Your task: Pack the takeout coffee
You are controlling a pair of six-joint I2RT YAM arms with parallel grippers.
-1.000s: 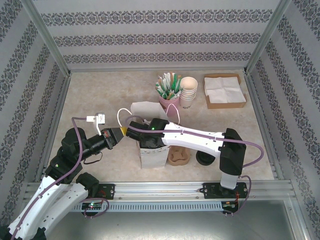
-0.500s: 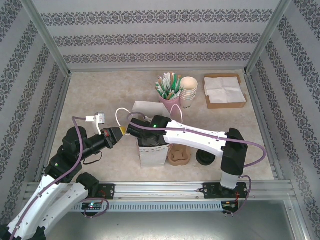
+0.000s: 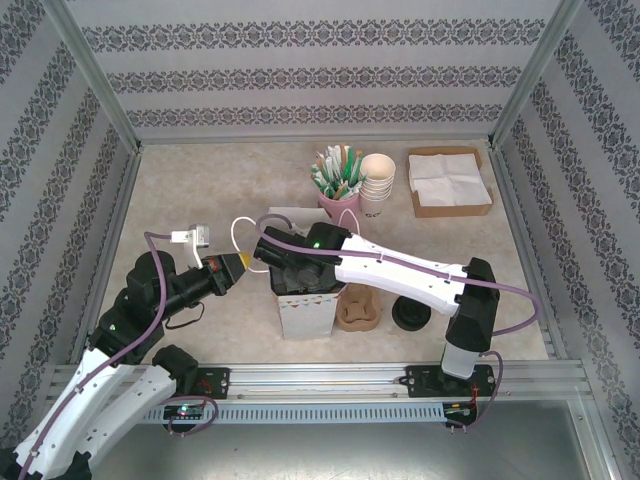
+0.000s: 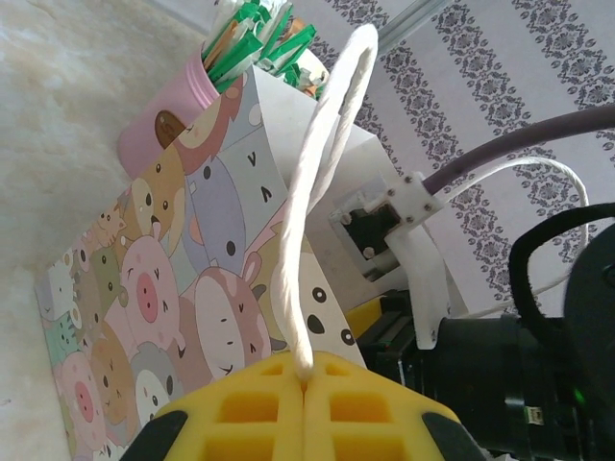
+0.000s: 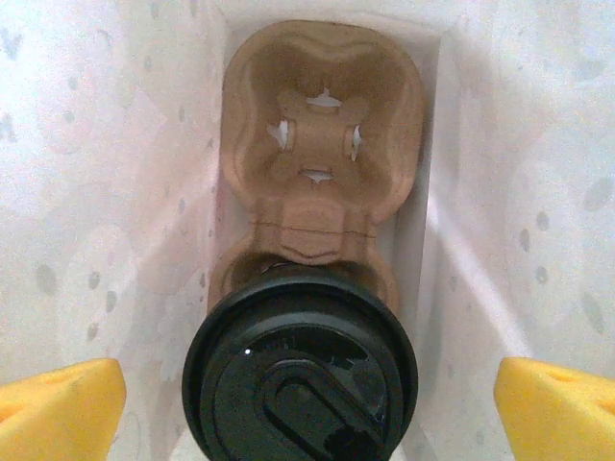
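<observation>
A white paper bag [image 3: 305, 316] with cartoon animals [image 4: 183, 288] stands upright on the table. My left gripper [image 3: 238, 266] [image 4: 306, 379] is shut on its white cord handle [image 4: 322, 163], holding it out to the left. My right gripper [image 3: 298, 275] [image 5: 307, 413] reaches down into the bag's mouth, jaws wide open. Below it, inside the bag, lies a brown cardboard carrier [image 5: 322, 125]. A coffee cup with a black lid [image 5: 300, 370] sits in the near slot, between the yellow fingers [image 5: 58, 408] without touching them. The far slot is empty.
A second brown carrier [image 3: 357, 312] and a black lid [image 3: 411, 314] lie right of the bag. Behind it stand a pink cup of packets and stirrers [image 3: 338, 190], a stack of paper cups [image 3: 377, 180] and a box of napkins [image 3: 450, 182].
My right gripper has opened the last bit to its widest, and the right arm has risen and shifted slightly right over the bag. The left gripper still holds the handle.
</observation>
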